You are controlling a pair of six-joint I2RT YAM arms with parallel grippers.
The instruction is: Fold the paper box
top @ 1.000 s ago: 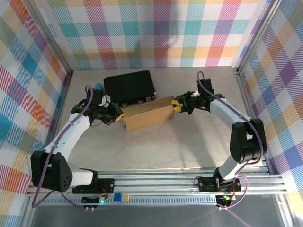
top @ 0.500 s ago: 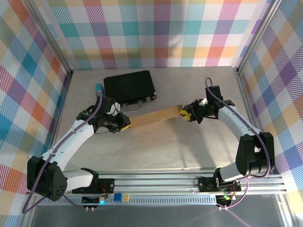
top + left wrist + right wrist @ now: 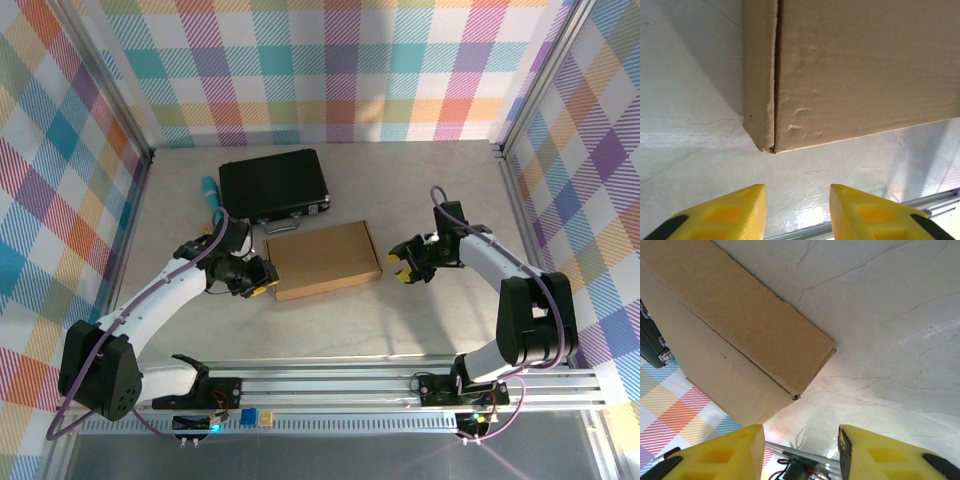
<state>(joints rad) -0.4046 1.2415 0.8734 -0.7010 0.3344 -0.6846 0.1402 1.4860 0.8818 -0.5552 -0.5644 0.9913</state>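
the worktop (image 3: 330, 330) is a pale, marbled surface enclosed by chequered walls. the paper box (image 3: 324, 260) lies flat near the middle of the worktop as a closed, shallow brown rectangle, its long sides running left to right and turned slightly off square. it sits between the two hands and just in front of the black case (image 3: 272, 183); whether box and case touch cannot be told. the black case lies behind the box, towards the far wall, with metal latches on its near edge. the left hand (image 3: 266, 282) is at the box's near-left corner with its yellow fingers spread and nothing between them. in the left wrist view the left hand (image 3: 797, 210) is clear of the cardboard, and the corner of the box (image 3: 865, 70) shows a vertical seam and light dents. the right hand (image 3: 397, 267) is just off the box's right end, likewise spread and empty. in the right wrist view the right hand (image 3: 800, 450) faces the corner of the box (image 3: 740, 330) with a gap of bare worktop between them. a small teal item (image 3: 210, 190) lies beside the left end of the black case.
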